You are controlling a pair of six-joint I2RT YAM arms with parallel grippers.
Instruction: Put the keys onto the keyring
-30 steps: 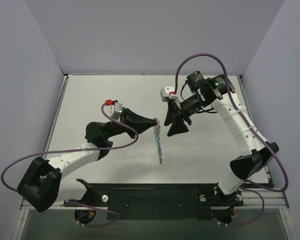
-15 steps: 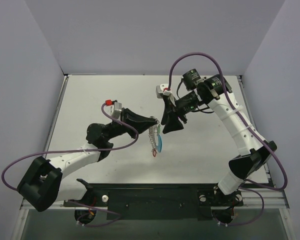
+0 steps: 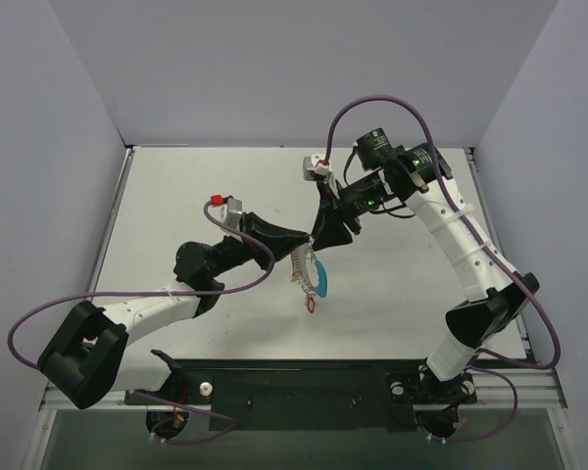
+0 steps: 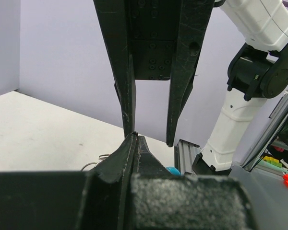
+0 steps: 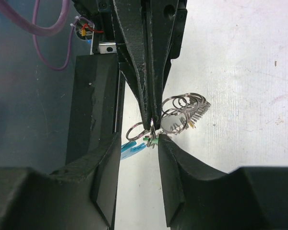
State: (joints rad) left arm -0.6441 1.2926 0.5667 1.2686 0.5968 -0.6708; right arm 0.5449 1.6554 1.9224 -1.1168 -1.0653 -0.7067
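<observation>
My left gripper (image 3: pixel 307 236) is shut on a small ring of the keyring (image 3: pixel 312 272), a chain of silvery wire loops with a light-blue piece (image 3: pixel 320 279) and a red tag (image 3: pixel 312 305) hanging below. In the right wrist view, the left arm's closed fingers (image 5: pixel 149 86) pinch that ring, with the wire loops (image 5: pixel 182 111) bunched to the right. A green key (image 5: pixel 153 140) and a blue tag (image 5: pixel 132 148) hang just below the pinch. My right gripper (image 5: pixel 139 140) is open and straddles the green key, its right finger about touching it. In the left wrist view, the right arm's fingers (image 4: pixel 127 86) come down around my left gripper (image 4: pixel 133 136).
The white table (image 3: pixel 176 196) is walled in by lilac panels. The right arm's base and rail (image 4: pixel 230 129) stand behind the grippers in the left wrist view. A purple cable (image 3: pixel 382 103) loops over the right arm. Both grippers meet above the table's middle.
The right gripper has moved left up to the left gripper's tip, and its jaws have narrowed. The hanging keyring has swung and bunched.
</observation>
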